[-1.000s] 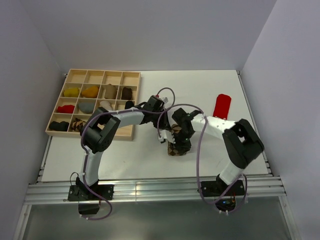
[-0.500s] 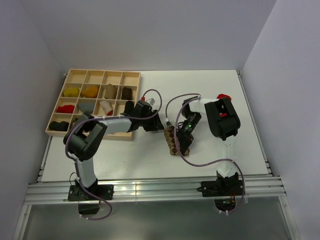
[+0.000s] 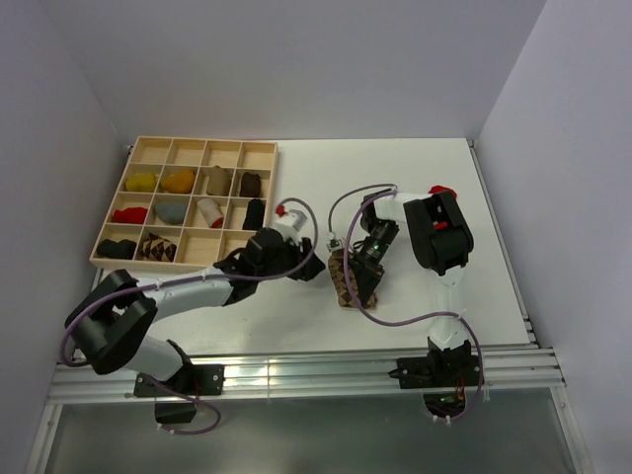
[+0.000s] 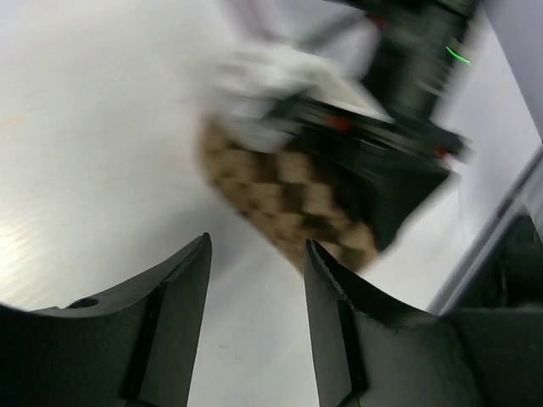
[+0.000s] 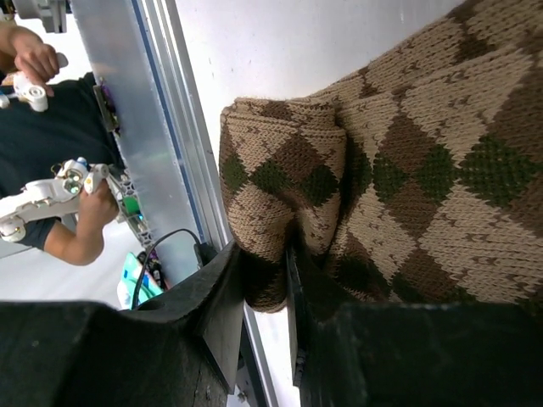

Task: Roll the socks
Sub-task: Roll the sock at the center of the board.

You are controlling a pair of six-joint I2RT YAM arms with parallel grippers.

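counts: one wooden tray (image 3: 97, 259), 4 by 4 so sixteen compartments. I count ten sock bundles (image 3: 179, 181) in it, the back row is bare, and the left arm covers part of the near right corner. Out on the surface (image 3: 296, 321) there's one argyle sock (image 3: 342, 275) and one red sock (image 3: 440, 190). Two arms, two grippers.

left edge: the tray sits in the far left corner, close to the left wall.

open room: there's a bare white strip between the tray and the near rail (image 3: 316, 373), with the left arm stretched across it. Also bare: the far middle, and the right side past the right arm.

left gripper (image 3: 312, 269): released, fingers (image 4: 182, 280) apart with nothing between them. It's just left of the argyle sock and pointing at it, not touching. Its wrist view is blurry.

argyle sock: about mid-surface, a bit toward the near edge, lying on the white top. From the right wrist view one end is folded over into a thick roll.

right gripper (image 3: 361, 288): clenched on that folded end, with fabric squeezed between the fingers (image 5: 216, 314). It's on the sock's right side.

red sock: far right of the surface, mostly hidden behind the right arm, well apart from both grippers.

right edge: the right arm stands near it, with only a narrow strip of surface before the wall.
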